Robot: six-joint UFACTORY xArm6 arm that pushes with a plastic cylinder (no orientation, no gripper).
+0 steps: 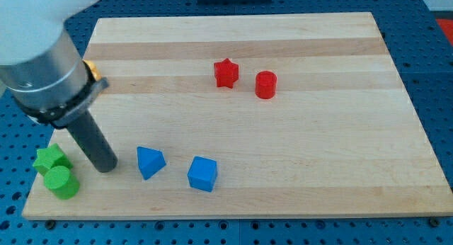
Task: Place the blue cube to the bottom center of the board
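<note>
The blue cube (202, 173) sits on the wooden board (283, 146) near the view's bottom, a little left of centre. A blue wedge-shaped block (150, 162) lies just to its left. My tip (106, 166) rests on the board left of the blue wedge, with a small gap between them, and well left of the blue cube. The tip touches no block.
A green star (50, 159) and a green cylinder (61, 182) sit at the bottom left, just left of my tip. A red star (226, 73) and a red cylinder (265, 84) stand at the upper middle. A yellow block (90, 66) is mostly hidden behind the arm.
</note>
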